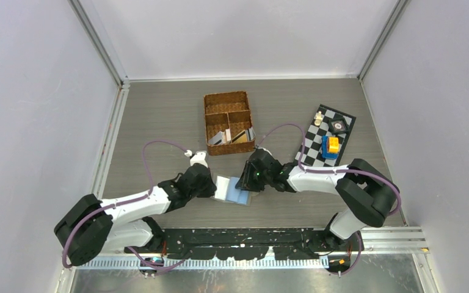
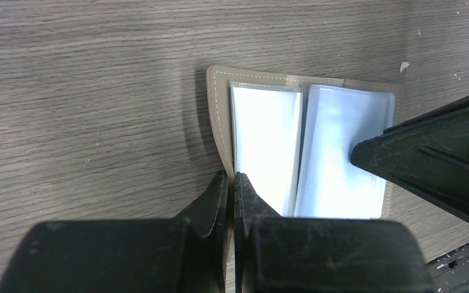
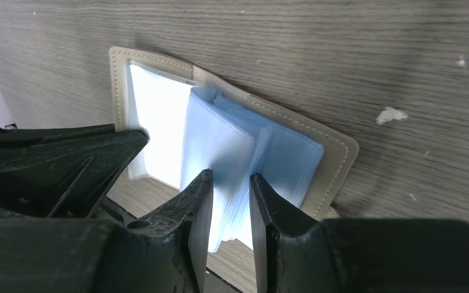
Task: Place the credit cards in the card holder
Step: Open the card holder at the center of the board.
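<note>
The card holder (image 1: 232,191) lies open on the table between the two arms, grey-olive cover down and light-blue sleeves (image 3: 220,140) up. My left gripper (image 2: 232,177) is shut on the cover's left edge (image 2: 218,116). My right gripper (image 3: 231,177) stands over the right half with its jaws a little apart, and the fanned stack of sleeves runs between them without being pinched. One right finger (image 2: 427,165) shows in the left wrist view. The credit cards (image 1: 239,137) lean in the near compartments of the wicker basket (image 1: 211,117), away from both grippers.
A chequered mat (image 1: 315,152) lies at the right with a yellow and blue block (image 1: 330,146) and some small pieces on it. Enclosure walls stand on three sides. The arms' base rail (image 1: 244,241) runs along the near edge.
</note>
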`<action>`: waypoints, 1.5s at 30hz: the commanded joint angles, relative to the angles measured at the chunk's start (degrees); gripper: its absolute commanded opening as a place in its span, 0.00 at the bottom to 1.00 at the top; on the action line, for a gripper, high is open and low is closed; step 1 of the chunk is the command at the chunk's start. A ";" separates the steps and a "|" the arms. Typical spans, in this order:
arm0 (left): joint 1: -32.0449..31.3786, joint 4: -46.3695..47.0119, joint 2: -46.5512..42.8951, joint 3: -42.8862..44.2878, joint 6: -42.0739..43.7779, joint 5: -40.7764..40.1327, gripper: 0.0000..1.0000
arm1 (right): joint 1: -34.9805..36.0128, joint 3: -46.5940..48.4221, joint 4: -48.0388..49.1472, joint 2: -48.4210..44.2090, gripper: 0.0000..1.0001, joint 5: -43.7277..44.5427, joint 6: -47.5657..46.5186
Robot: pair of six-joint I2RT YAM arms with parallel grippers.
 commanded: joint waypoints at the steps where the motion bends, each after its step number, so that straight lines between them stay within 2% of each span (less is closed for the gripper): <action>1: -0.15 1.97 1.05 -0.76 -0.79 1.01 0.00 | 0.84 0.03 5.77 -2.43 0.34 -2.36 -0.52; 18: -0.11 4.09 1.64 -1.56 -1.26 2.46 0.00 | 2.33 4.08 11.35 2.13 0.35 -4.56 -0.73; 24: -0.04 4.36 -0.13 -2.36 -0.79 2.54 0.01 | 2.69 5.64 11.61 3.67 0.39 -3.70 -1.31; 29: -0.01 2.98 -3.22 -2.96 -0.48 1.92 0.14 | 2.65 6.06 11.61 5.73 0.41 -1.96 -1.14; 38: 0.41 -12.11 -14.34 -1.05 0.70 -0.16 0.47 | 2.71 7.25 11.09 7.42 0.45 -0.37 -1.07; 41: 0.56 -18.14 -17.85 0.84 0.76 -0.04 0.52 | 2.69 7.74 10.20 6.81 0.47 -0.11 -1.56; 45: 0.76 -21.75 -21.15 2.65 0.72 1.61 0.61 | 2.66 7.83 9.32 5.57 0.49 0.15 -2.36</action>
